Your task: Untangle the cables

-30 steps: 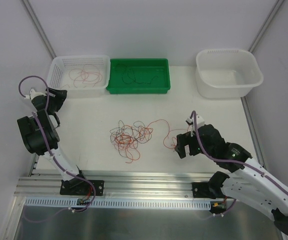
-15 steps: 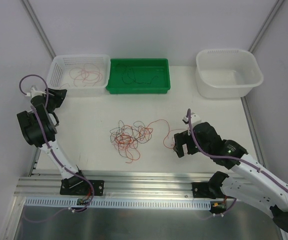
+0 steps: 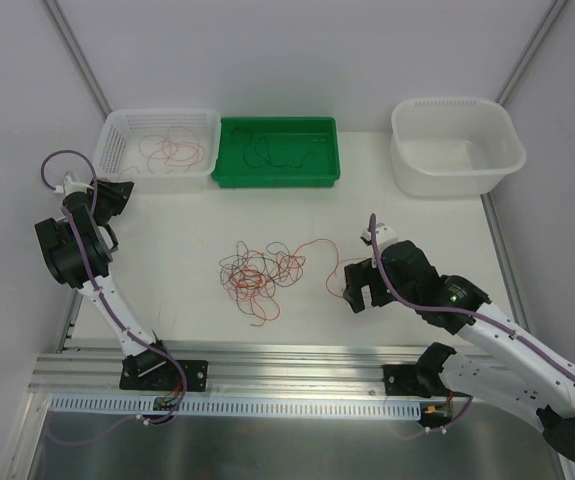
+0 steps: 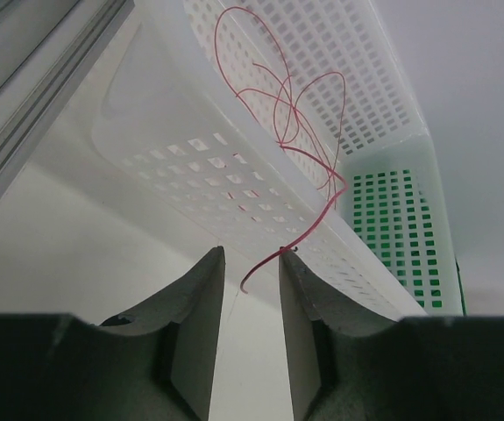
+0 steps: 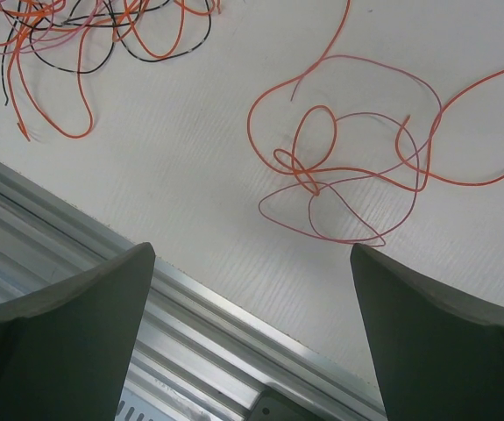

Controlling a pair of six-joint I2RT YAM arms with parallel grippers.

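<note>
- At far left of the white table (image 3: pixel 187 230), the left gripper (image 3: pixel 117 195) points at a white perforated plastic basket (image 3: pixel 113 130). Its jaws stand a narrow gap apart.
- From the left wrist view, a thin pinkish-red wire (image 4: pixel 291 114) curls down from the basket, and its loose end hangs in that gap, not visibly pinched.
- More pinkish-red loops (image 3: pixel 167 150) lie inside the basket.
- Just beside it, a green rectangular plastic tray (image 3: pixel 277 124) holds a thin dark wire (image 3: pixel 277 152).
- At the table's centre lies a loose tangle of orange-red, pinkish-red and black wires (image 3: pixel 259 272).
- To its right, a smaller knot of orange and pink loops (image 5: pixel 339 175) lies on the table, near the aluminium rail (image 5: pixel 190 324).
- Above that knot hangs the right gripper (image 3: pixel 359 290), jaws spread wide and holding nothing.
- At far right, a white plastic tub (image 3: pixel 412 150) stands well apart from the wires.
</note>
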